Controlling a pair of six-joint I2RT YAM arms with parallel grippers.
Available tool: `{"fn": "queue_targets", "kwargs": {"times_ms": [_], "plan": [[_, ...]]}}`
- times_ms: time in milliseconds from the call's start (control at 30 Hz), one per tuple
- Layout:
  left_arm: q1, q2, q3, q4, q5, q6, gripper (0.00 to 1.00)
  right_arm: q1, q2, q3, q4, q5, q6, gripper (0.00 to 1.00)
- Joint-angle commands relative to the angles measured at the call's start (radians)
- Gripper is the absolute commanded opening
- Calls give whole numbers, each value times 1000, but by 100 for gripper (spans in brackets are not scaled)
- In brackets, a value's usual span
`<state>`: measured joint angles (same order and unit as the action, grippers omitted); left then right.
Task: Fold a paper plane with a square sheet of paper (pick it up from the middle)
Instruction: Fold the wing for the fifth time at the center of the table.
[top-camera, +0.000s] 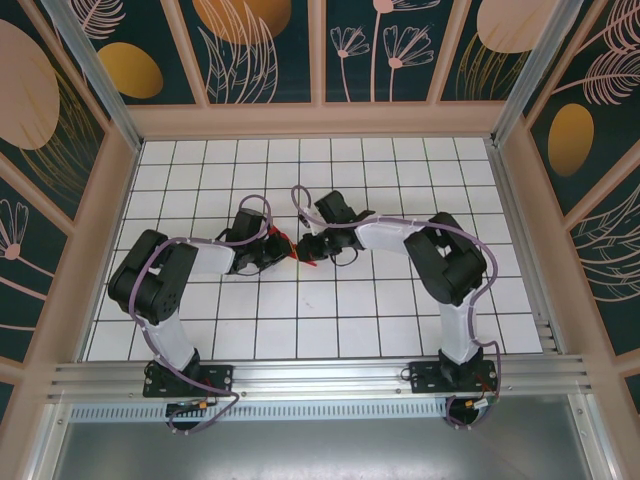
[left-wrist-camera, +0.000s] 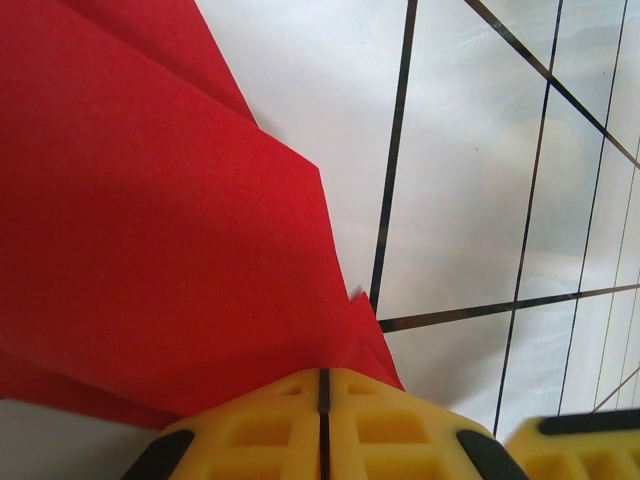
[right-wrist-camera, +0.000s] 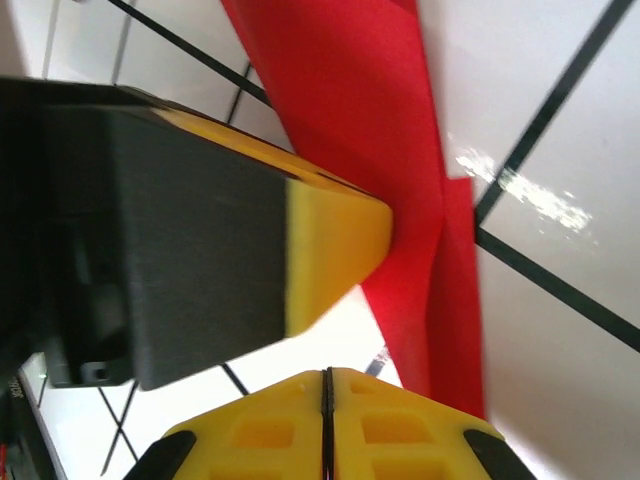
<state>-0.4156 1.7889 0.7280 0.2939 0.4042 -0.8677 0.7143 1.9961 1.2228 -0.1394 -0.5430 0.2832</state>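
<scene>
Paper (top-camera: 287, 243), red and creased into layers, is sitting at the centre of the grid table (top-camera: 330, 180), between both grippers. Left gripper (top-camera: 272, 250) is reaching in from nine o'clock, right gripper (top-camera: 308, 248) from three o'clock. On the left wrist camera, its jaws are pressing together on a pointed corner. On the right wrist camera, the jaws are together over white tile, beside a narrow red fold at five o'clock.

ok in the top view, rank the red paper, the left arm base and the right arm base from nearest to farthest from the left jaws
1. red paper: mid table, pinched in the left jaws.
2. left arm base: near edge, on the left side.
3. right arm base: near edge, across on the right side.
</scene>
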Motion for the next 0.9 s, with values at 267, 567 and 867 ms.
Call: {"fn": "queue_targets", "kwargs": {"times_ms": [267, 567, 867], "plan": [[8, 89, 6, -86, -189, 45, 10, -16, 43, 1, -85, 63, -40, 10], [8, 83, 13, -108, -227, 41, 10, -36, 27, -67, -113, 86, -51, 10], [9, 89, 21, -115, -231, 35, 10, -33, -44, -61, -130, 94, -59, 10]]}}
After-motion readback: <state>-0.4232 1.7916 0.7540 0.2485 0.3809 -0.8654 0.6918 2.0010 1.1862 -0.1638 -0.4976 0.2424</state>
